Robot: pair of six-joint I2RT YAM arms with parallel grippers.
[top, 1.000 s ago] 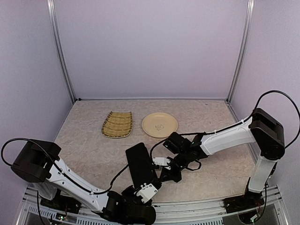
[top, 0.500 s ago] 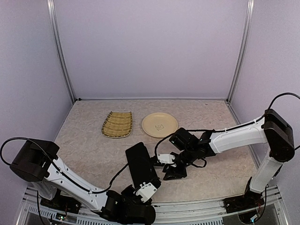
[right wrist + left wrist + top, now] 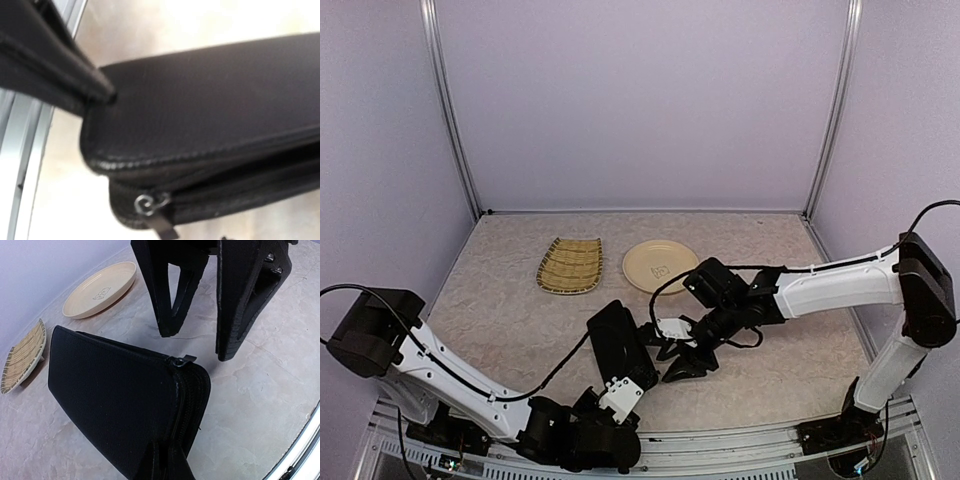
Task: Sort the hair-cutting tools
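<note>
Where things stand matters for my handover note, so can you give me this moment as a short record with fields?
case: black zip case, front centre of the table; zip pull at its corner, long edge unzipped
left gripper: shut on the case's near end
right gripper: open, fingertips poised beside the zip corner
tray: woven tray, far left of centre
plate: cream plate, right of the tray
tools: no scissors or clips in view
</note>
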